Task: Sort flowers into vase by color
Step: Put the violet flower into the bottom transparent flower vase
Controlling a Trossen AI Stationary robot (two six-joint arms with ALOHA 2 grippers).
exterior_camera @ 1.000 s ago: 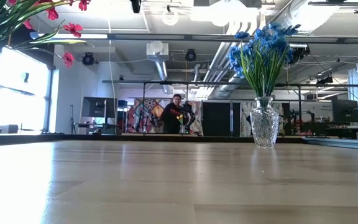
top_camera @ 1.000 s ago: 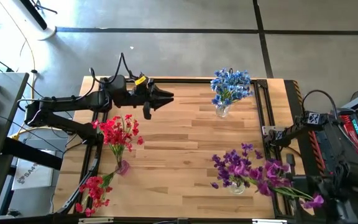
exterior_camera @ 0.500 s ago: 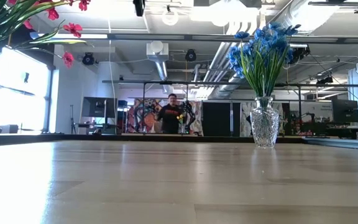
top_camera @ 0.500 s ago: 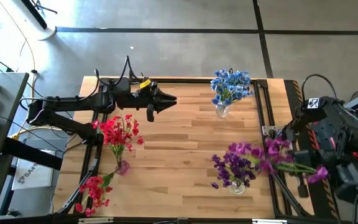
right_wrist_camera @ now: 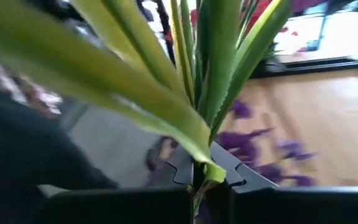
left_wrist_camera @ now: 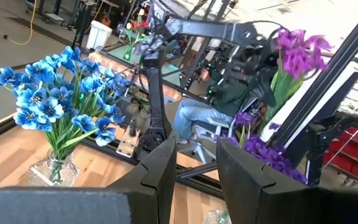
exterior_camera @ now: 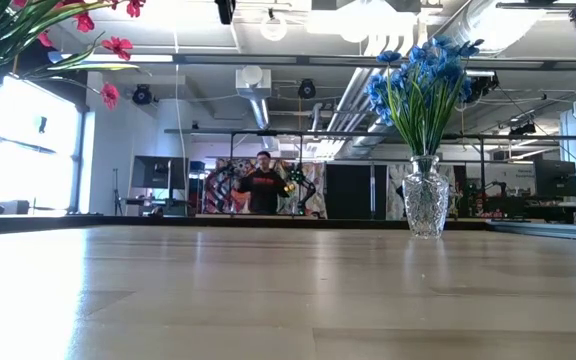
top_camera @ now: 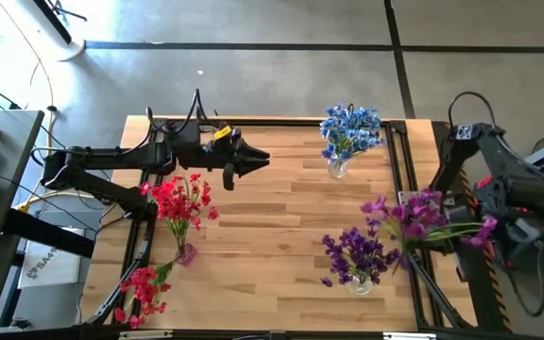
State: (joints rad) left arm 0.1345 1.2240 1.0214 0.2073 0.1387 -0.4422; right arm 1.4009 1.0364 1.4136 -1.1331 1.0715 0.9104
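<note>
Purple flowers (top_camera: 414, 215) blurred, stems hiding right fingers (right_wrist_camera: 199, 180)

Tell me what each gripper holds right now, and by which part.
The right gripper is shut on a purple flower spray, gripped by its green stem. The left gripper holds nothing.

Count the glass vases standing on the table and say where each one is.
3. The blue-flower vase is at the far edge, the red-flower vase near the left side, and the purple-flower vase near the front right. Blossoms could hide another.
</note>
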